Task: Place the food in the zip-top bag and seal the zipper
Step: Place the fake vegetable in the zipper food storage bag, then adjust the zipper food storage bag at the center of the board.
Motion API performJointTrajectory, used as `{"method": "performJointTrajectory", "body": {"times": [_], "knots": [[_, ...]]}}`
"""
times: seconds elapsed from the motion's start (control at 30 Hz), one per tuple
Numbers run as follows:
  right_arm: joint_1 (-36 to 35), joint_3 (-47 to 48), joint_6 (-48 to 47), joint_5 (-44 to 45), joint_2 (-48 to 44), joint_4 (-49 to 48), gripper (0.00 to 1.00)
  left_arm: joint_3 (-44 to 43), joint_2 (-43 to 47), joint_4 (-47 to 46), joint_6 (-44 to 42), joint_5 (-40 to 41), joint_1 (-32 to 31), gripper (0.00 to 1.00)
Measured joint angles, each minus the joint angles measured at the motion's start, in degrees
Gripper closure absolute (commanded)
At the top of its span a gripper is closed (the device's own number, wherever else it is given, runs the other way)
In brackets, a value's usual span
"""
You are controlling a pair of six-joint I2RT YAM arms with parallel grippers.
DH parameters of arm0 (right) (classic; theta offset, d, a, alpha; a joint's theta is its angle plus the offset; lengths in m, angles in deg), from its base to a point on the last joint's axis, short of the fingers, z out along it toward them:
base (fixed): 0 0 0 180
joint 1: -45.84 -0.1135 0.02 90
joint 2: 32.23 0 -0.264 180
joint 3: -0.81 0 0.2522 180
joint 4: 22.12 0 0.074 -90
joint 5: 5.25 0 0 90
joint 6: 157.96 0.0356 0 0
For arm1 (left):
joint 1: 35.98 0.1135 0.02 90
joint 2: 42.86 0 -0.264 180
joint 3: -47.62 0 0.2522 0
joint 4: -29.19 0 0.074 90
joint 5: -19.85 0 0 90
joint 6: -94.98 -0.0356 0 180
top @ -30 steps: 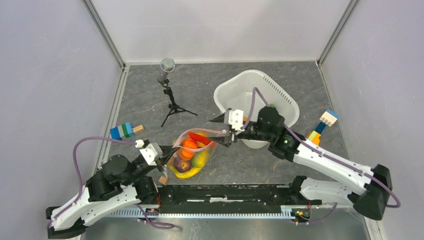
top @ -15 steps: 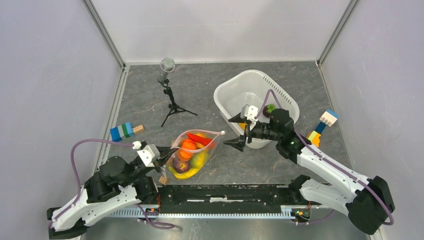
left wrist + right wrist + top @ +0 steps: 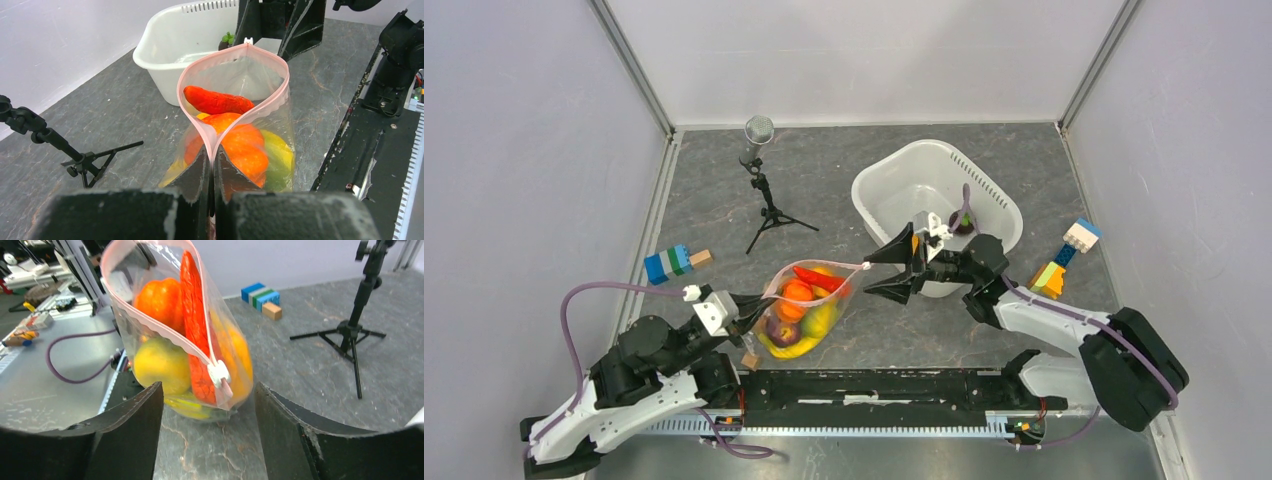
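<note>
The zip-top bag (image 3: pixel 240 80), loaded with food (image 3: pixel 245 145), mouth gaping, stands between my two hands. My left hand (image 3: pixel 211 160) pinches one end of the zipper (image 3: pixel 160 330) to anchor it; my right hand (image 3: pixel 207 387), spread apart, faces the other end, apparently ready to close it.

We can sort the lower food (image 3: pixel 792 343) through the bag (image 3: pixel 240 75). Left claw (image 3: pixel 211 154) hides the bag's near corner. Behind the bag shows a green-topped piece (image 3: pixel 227 38) in the tub (image 3: pixel 160 47). Tripod (image 3: pixel 357 332) top cropped.
</note>
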Motion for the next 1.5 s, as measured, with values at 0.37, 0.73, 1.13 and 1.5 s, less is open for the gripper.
{"method": "performJointTrajectory", "body": {"times": [0.37,0.73,1.13,1.5], "knots": [[-0.1,-1.8,10.1,0.1,5.4,-19.1,0.35,0.0,0.5,0.3,0.0,0.0,0.0,0.98],[-3.1,-1.0,7.6,2.3,9.6,-18.2,0.46,0.0,0.6,0.3,0.0,0.0,0.0,0.98],[-3.3,-0.9,10.5,4.1,13.6,-23.5,0.84,0.0,1.4,0.3,0.0,0.1,0.0,0.98],[-4.0,2.5,0.7,9.8,-5.9,-5.3,1.0,-9.7,-2.0,2.4,-0.3,0.5,0.0,0.98]]}}
